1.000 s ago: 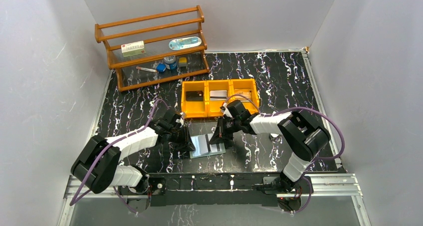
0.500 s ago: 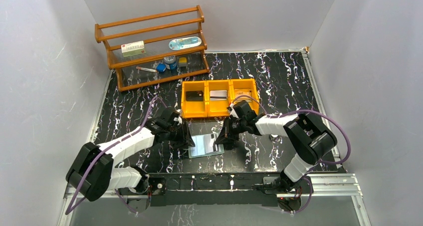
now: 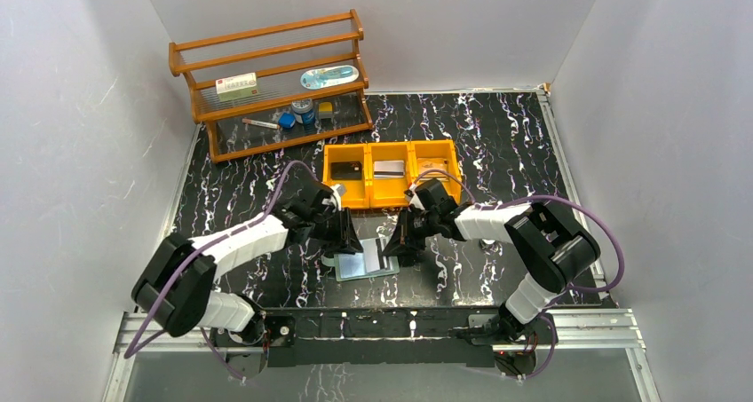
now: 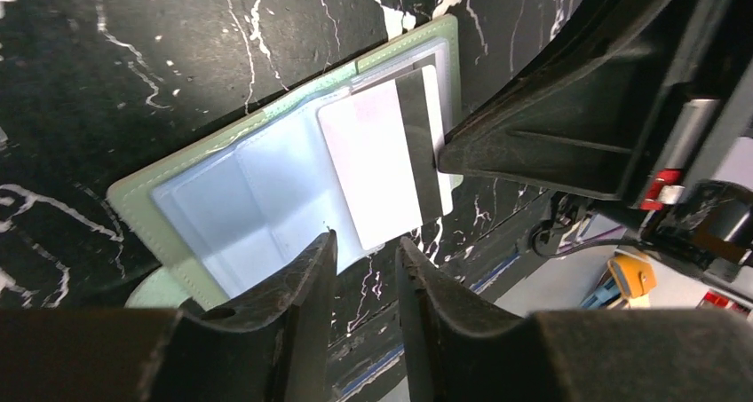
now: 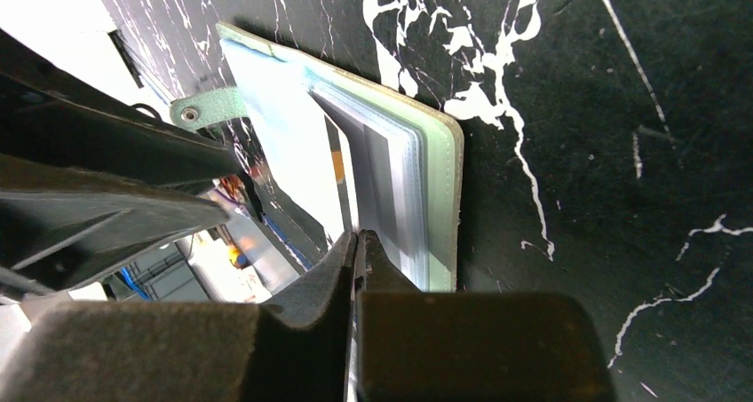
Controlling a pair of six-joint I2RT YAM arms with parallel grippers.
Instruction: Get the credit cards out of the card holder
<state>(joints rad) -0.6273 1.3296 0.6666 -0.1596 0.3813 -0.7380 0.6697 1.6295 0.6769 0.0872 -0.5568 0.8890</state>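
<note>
Left wrist reveals left pincer [image 4: 364,247] narrowly open over card holder [image 4: 257,185]; right wrist shows right pincer [image 5: 356,238] closed.

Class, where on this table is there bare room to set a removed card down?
Bare table right of the orange bin, beyond the right arm, and behind the bin. Crowded around the card holder, flanked by left gripper and right gripper.

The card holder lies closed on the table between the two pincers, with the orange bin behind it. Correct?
No: the card holder lies open, a striped card sticking out of its sleeves, as the left wrist view shows. It does lie between the left pincer and right pincer, orange bin behind.
</note>
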